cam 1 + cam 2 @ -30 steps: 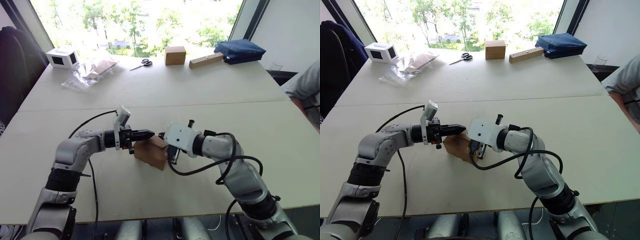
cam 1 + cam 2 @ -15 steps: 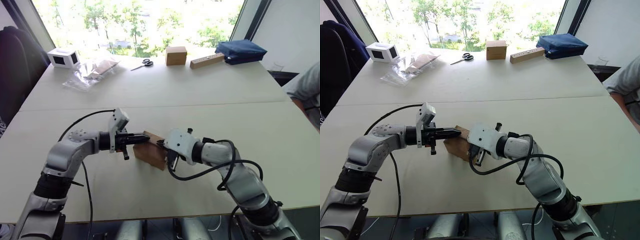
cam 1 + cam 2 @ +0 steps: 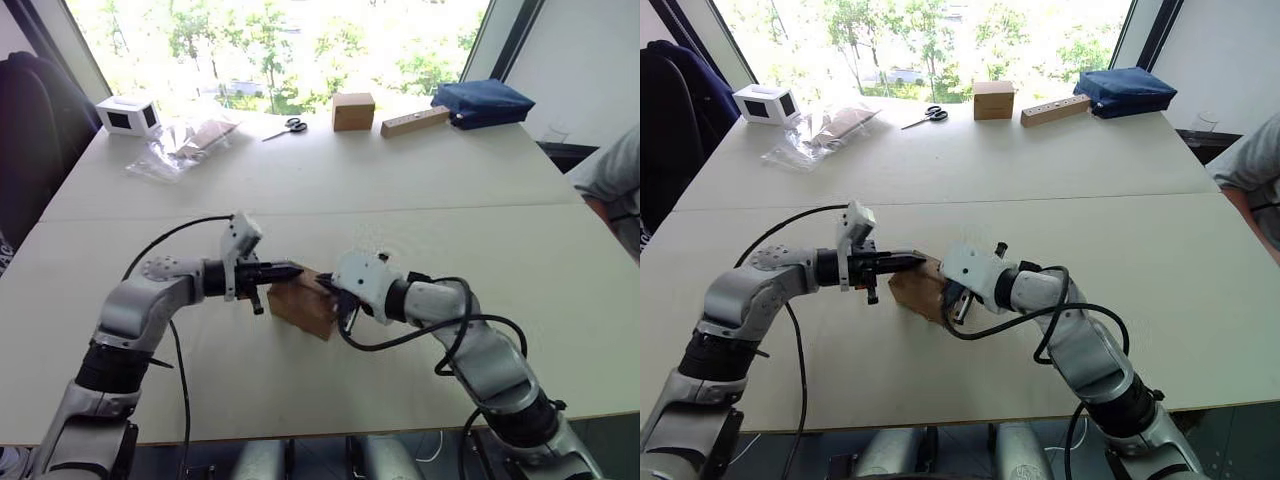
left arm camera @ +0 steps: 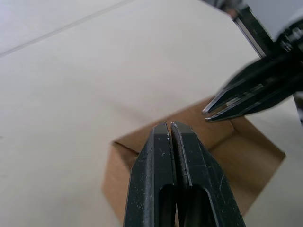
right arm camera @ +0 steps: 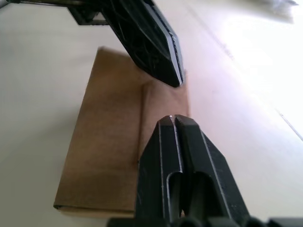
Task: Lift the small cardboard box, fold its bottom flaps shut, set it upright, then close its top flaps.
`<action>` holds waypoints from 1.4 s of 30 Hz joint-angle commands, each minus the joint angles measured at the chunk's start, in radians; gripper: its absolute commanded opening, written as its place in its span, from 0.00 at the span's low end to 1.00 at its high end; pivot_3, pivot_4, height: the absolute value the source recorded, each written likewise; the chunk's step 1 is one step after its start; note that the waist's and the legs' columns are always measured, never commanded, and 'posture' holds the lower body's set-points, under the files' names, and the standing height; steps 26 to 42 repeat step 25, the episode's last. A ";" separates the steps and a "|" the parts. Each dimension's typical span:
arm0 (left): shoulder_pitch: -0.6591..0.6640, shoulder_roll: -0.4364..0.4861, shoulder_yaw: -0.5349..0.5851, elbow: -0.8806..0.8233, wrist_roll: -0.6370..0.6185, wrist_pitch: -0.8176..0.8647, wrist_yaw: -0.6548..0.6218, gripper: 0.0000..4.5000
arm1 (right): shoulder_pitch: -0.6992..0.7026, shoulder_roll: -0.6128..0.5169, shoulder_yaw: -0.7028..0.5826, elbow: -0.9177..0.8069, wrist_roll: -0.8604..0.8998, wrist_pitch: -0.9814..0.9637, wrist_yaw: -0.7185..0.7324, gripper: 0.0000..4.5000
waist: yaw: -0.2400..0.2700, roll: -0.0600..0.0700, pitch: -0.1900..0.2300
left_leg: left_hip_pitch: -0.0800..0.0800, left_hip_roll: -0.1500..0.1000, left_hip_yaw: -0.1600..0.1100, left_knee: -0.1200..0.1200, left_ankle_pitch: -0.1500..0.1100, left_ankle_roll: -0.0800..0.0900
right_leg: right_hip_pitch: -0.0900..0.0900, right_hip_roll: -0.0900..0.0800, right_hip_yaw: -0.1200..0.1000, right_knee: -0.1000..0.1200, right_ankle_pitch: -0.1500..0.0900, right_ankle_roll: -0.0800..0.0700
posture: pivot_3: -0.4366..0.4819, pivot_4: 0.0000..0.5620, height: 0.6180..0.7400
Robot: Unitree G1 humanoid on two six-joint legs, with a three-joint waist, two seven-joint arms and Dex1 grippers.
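The small cardboard box [image 3: 301,308] lies on the white table [image 3: 330,190], in front of me and between my two arms. My left gripper [image 3: 296,268] is shut and empty, its tips just over the box's upper left edge. From the other side, my right gripper [image 3: 328,285] is also shut and empty, and its tips point at the box's upper right edge. In the left wrist view my shut fingers [image 4: 170,142] hang above the brown box [image 4: 241,156]. The right wrist view has the two pairs of fingertips [image 5: 175,127] nearly meeting over the cardboard [image 5: 109,142].
Along the far edge stand a white box with dark panels [image 3: 127,116], a plastic bag [image 3: 180,145], scissors [image 3: 290,126], a smooth tan cube [image 3: 353,110], a wooden block [image 3: 412,121] and a blue bag [image 3: 480,101]. A person's sleeve [image 3: 615,175] shows at the right.
My left gripper has stayed at about the same height. My right wrist has also stayed at about the same height beside the box. The box lies where it was.
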 commanded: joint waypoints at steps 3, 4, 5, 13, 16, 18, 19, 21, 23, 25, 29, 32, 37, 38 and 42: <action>0.057 0.021 0.159 -0.055 -0.043 0.017 0.102 0.02 | 0.052 0.078 -0.290 -0.162 0.233 0.142 -0.017 0.00 | -0.002 0.000 0.000 | 0.000 0.000 0.000 0.000 0.000 0.000 | 0.000 0.000 0.000 0.000 0.000 0.000 | 0.48 0.27 1.00; 0.086 0.032 0.171 -0.083 -0.042 0.029 0.116 0.02 | 0.074 0.068 -0.325 -0.190 0.273 0.180 -0.007 0.00 | -0.002 0.000 0.000 | 0.000 0.000 0.000 0.000 0.000 0.000 | 0.000 0.000 0.000 0.000 0.000 0.000 | 0.48 0.27 1.00; 0.113 0.044 0.182 -0.106 -0.045 0.041 0.126 0.02 | 0.098 0.054 -0.352 -0.215 0.307 0.212 0.005 0.00 | -0.002 0.000 0.000 | 0.000 0.000 0.000 0.000 0.000 0.000 | 0.000 0.000 0.000 0.000 0.000 0.000 | 0.48 0.27 1.00; 0.405 0.102 0.379 -0.315 -0.207 0.199 0.192 0.02 | 0.360 -0.172 -0.537 -0.272 0.520 0.293 0.126 0.00 | 0.001 0.000 0.000 | 0.001 0.000 0.000 -0.001 -0.001 0.002 | 0.002 -0.001 0.000 -0.001 0.000 0.000 | 0.48 0.27 1.00; 0.556 0.149 0.399 -0.393 -0.213 0.201 0.160 0.02 | 0.423 -0.243 -0.544 -0.226 0.542 0.252 0.154 0.00 | 0.001 0.001 0.000 | 0.003 0.001 0.000 -0.002 -0.002 0.003 | 0.004 -0.001 0.000 -0.002 0.000 0.000 | 0.48 0.27 1.00; 0.613 0.157 0.430 -0.420 -0.250 0.219 0.157 0.02 | 0.429 -0.262 -0.543 -0.198 0.556 0.229 0.155 0.00 | 0.000 0.001 -0.001 | 0.004 0.001 0.000 -0.002 -0.002 0.003 | 0.004 -0.001 0.000 -0.003 0.000 -0.001 | 0.48 0.27 1.00; 0.631 0.160 0.441 -0.430 -0.265 0.220 0.156 0.02 | 0.430 -0.270 -0.542 -0.186 0.562 0.217 0.152 0.00 | 0.001 0.001 -0.001 | 0.004 0.001 0.000 -0.002 -0.002 0.003 | 0.004 -0.001 0.001 -0.003 0.000 -0.001 | 0.48 0.27 1.00; 0.677 0.176 0.439 -0.453 -0.259 0.209 0.145 0.02 | 0.425 -0.285 -0.534 -0.162 0.572 0.198 0.145 0.00 | 0.005 0.001 -0.001 | 0.004 0.001 0.000 -0.002 -0.002 0.003 | 0.004 -0.001 0.000 -0.003 0.000 -0.001 | 0.48 0.27 1.00; 0.718 0.179 0.442 -0.472 -0.263 0.206 0.144 0.02 | 0.418 -0.297 -0.521 -0.141 0.579 0.183 0.142 0.00 | 0.004 0.002 -0.001 | 0.004 0.001 0.000 -0.002 -0.002 0.003 | 0.005 -0.001 0.000 -0.003 0.000 -0.001 | 0.48 0.27 1.00; 0.738 0.176 0.445 -0.478 -0.262 0.193 0.151 0.02 | 0.410 -0.306 -0.504 -0.122 0.584 0.164 0.137 0.00 | 0.004 0.002 -0.001 | 0.004 0.001 0.001 -0.002 -0.002 0.003 | 0.005 -0.002 0.000 -0.003 0.000 -0.001 | 0.48 0.27 1.00; 0.738 0.176 0.445 -0.478 -0.262 0.193 0.151 0.02 | 0.410 -0.306 -0.504 -0.122 0.584 0.164 0.137 0.00 | 0.004 0.002 -0.001 | 0.004 0.001 0.001 -0.002 -0.002 0.003 | 0.005 -0.002 0.000 -0.003 0.000 -0.001 | 0.48 0.27 1.00; 0.738 0.176 0.445 -0.478 -0.262 0.193 0.151 0.02 | 0.410 -0.306 -0.504 -0.122 0.584 0.164 0.137 0.00 | 0.004 0.002 -0.001 | 0.004 0.001 0.001 -0.002 -0.002 0.003 | 0.005 -0.002 0.000 -0.003 0.000 -0.001 | 0.48 0.27 1.00; 0.738 0.176 0.445 -0.478 -0.262 0.193 0.151 0.02 | 0.410 -0.306 -0.504 -0.122 0.584 0.164 0.137 0.00 | 0.004 0.002 -0.001 | 0.004 0.001 0.001 -0.002 -0.002 0.003 | 0.005 -0.002 0.000 -0.003 0.000 -0.001 | 0.48 0.27 1.00; 0.738 0.176 0.445 -0.478 -0.262 0.193 0.151 0.02 | 0.410 -0.306 -0.504 -0.122 0.584 0.164 0.137 0.00 | 0.004 0.002 -0.001 | 0.004 0.001 0.001 -0.002 -0.002 0.003 | 0.005 -0.002 0.000 -0.003 0.000 -0.001 | 0.48 0.27 1.00; 0.738 0.176 0.445 -0.478 -0.262 0.193 0.151 0.02 | 0.410 -0.306 -0.504 -0.122 0.584 0.164 0.137 0.00 | 0.004 0.002 -0.001 | 0.004 0.001 0.001 -0.002 -0.002 0.003 | 0.005 -0.002 0.000 -0.003 0.000 -0.001 | 0.48 0.27 1.00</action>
